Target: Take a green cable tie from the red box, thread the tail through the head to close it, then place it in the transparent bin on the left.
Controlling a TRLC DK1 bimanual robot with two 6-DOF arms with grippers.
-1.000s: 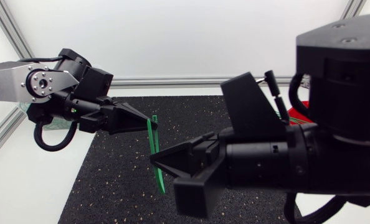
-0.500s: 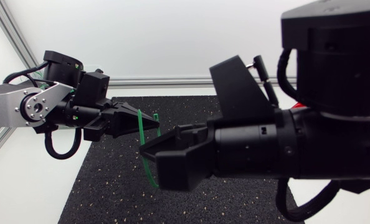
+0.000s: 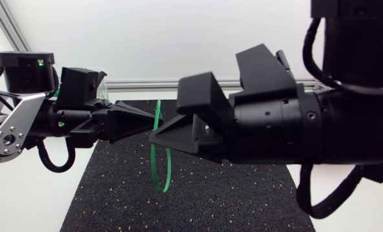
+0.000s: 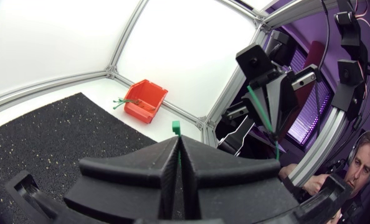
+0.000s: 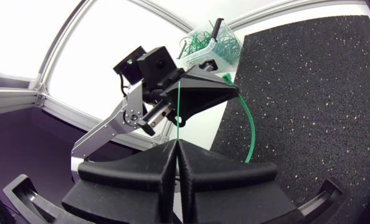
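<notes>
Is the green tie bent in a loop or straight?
Looped. The tie curves round below the left gripper and right gripper, both pinching it.

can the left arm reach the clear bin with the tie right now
Probably not yet: the left hand is shut on the green cable tie, but the right hand grips it too, tethering it.

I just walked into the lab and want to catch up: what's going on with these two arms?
The left gripper and right gripper hold one green cable tie in the air above the black mat. The left's jaws are shut on its head end, the right's on the tail. A loop hangs below, but it is not threaded yet. It is not yet in the transparent bin.
</notes>
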